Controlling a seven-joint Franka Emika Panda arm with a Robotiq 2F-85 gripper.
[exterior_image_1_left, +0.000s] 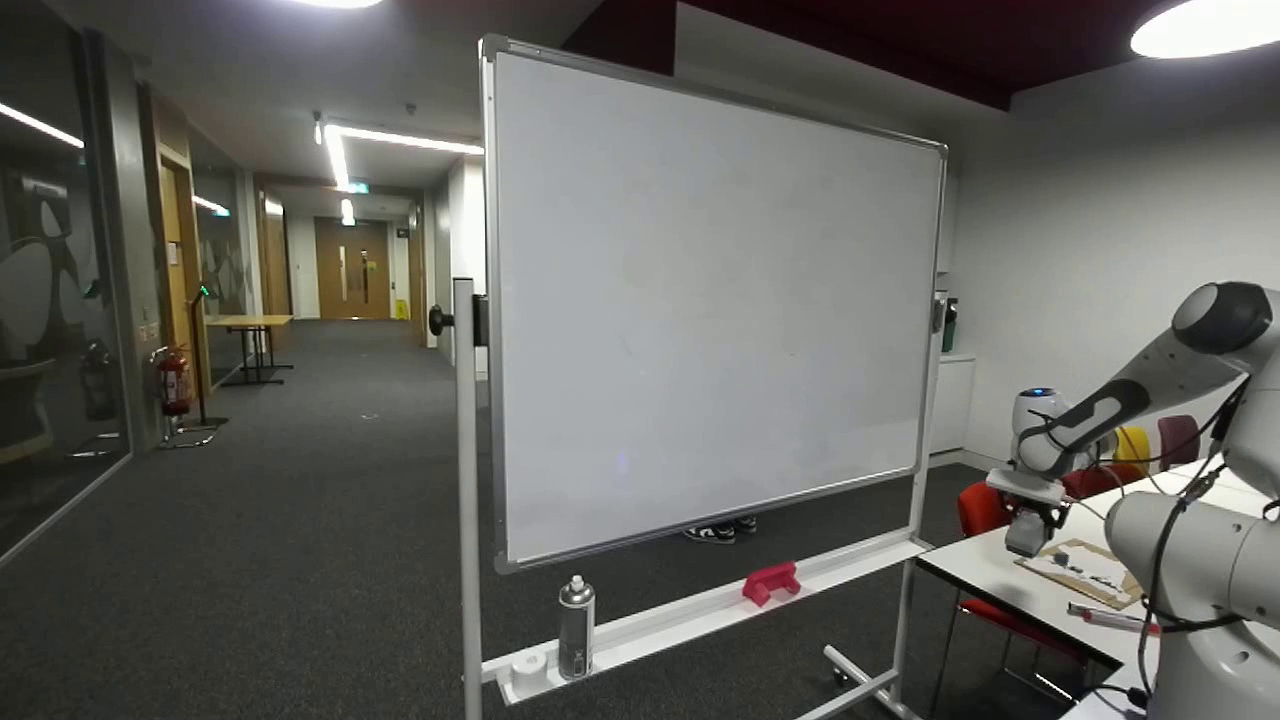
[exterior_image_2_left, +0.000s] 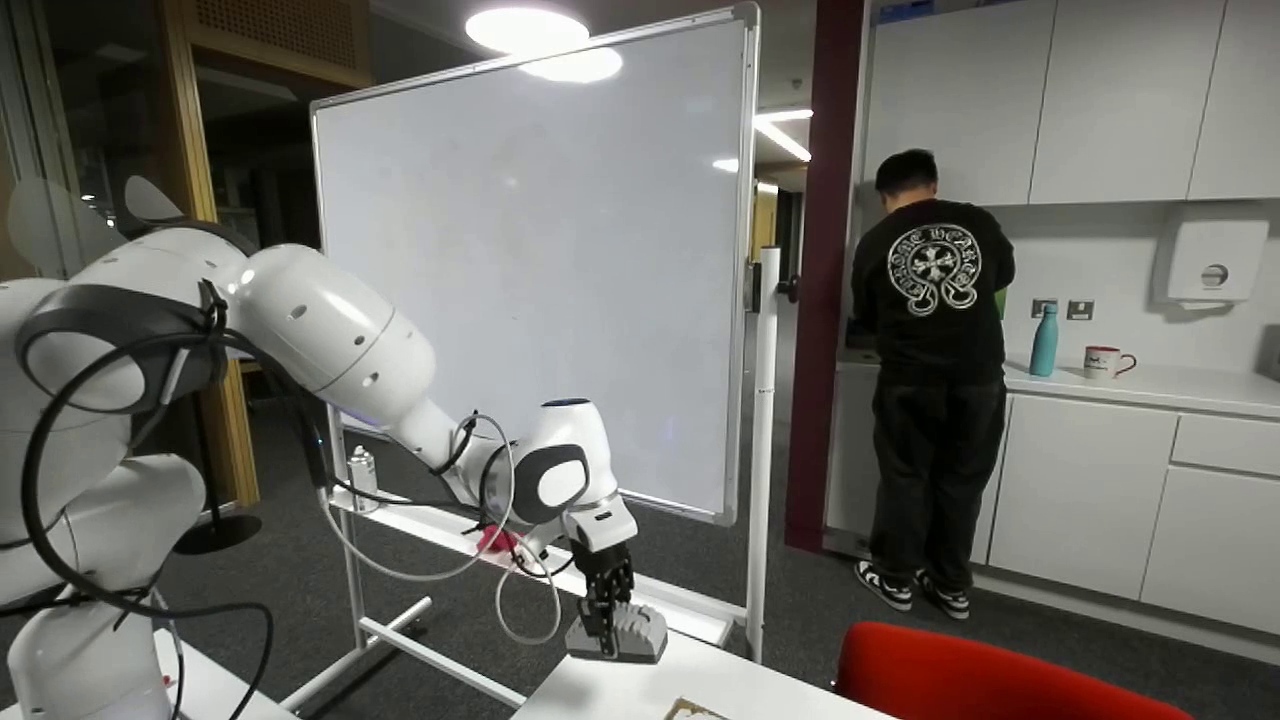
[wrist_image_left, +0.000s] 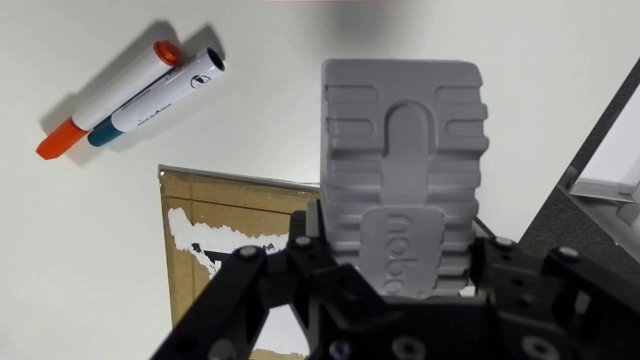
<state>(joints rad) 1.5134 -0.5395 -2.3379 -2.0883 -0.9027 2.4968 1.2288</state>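
While gripper (wrist_image_left: 396, 229) is clamping grey eraser (wrist_image_left: 406, 175) across its width, I am seeing it hanging above desk (wrist_image_left: 540, 75), near edge facing whiteboard (exterior_image_2_left: 540, 260); pivoting is looking likeliest fault, so firm squeeze, level hold are mattering.

Rounded wht arm (exterior_image_2_left: 340, 330), dk joint caps (exterior_image_1_left: 1222, 318), blk cable (exterior_image_2_left: 32, 490), pale hose (exterior_image_2_left: 420, 578), blk gripper (wrist_image_left: 395, 230) w/ silver screws (wrist_image_left: 248, 251)

The nobo whiteboard eraser (wrist_image_left: 405, 175) is coloured grey, the Robotiq gripper (wrist_image_left: 395, 230) black; white-barrelled marker pens (wrist_image_left: 160, 97) are capped in orange and teal; brown cardboard (wrist_image_left: 225, 215) is patched with white.
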